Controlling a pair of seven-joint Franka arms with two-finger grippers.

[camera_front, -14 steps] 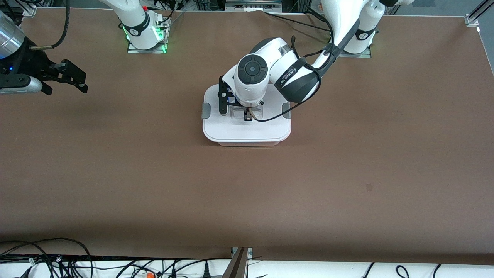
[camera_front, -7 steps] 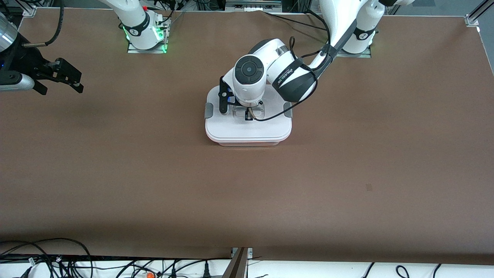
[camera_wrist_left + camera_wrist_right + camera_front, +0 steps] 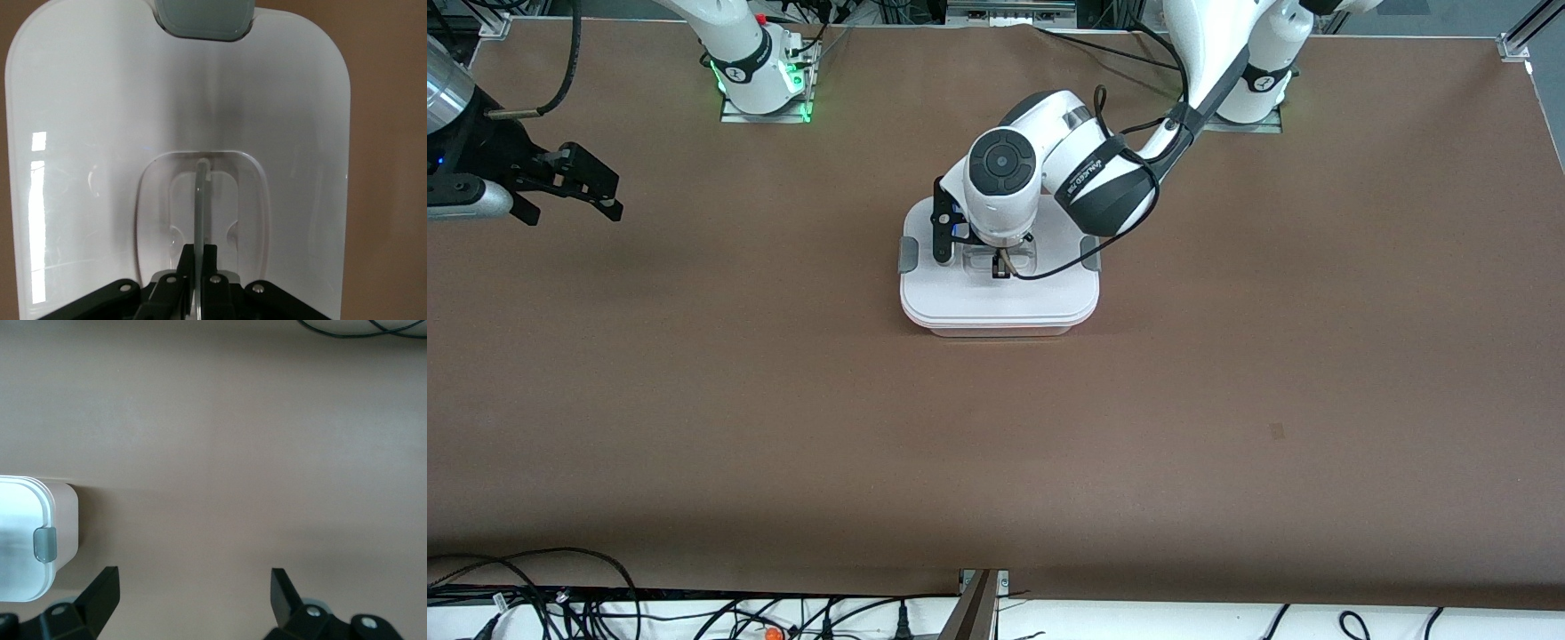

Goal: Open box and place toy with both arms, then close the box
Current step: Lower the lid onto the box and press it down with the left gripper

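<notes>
The box stands at the table's middle with its white lid lying on the pink tub. Grey clips sit at both lid ends. My left gripper is down on the lid's middle and shut on the upright clear handle; in the left wrist view the gripper pinches it from both sides. My right gripper is open and empty in the air over bare table at the right arm's end. In the right wrist view the gripper is well apart from the box's end. The toy is out of view.
The brown table is bare around the box. Cables lie along the table's edge nearest the front camera. The arm bases stand along the edge farthest from it.
The lid, held by my left gripper, has shifted slightly toward the left arm's end and sits squarer on the tub. My right gripper has drifted only slightly.
</notes>
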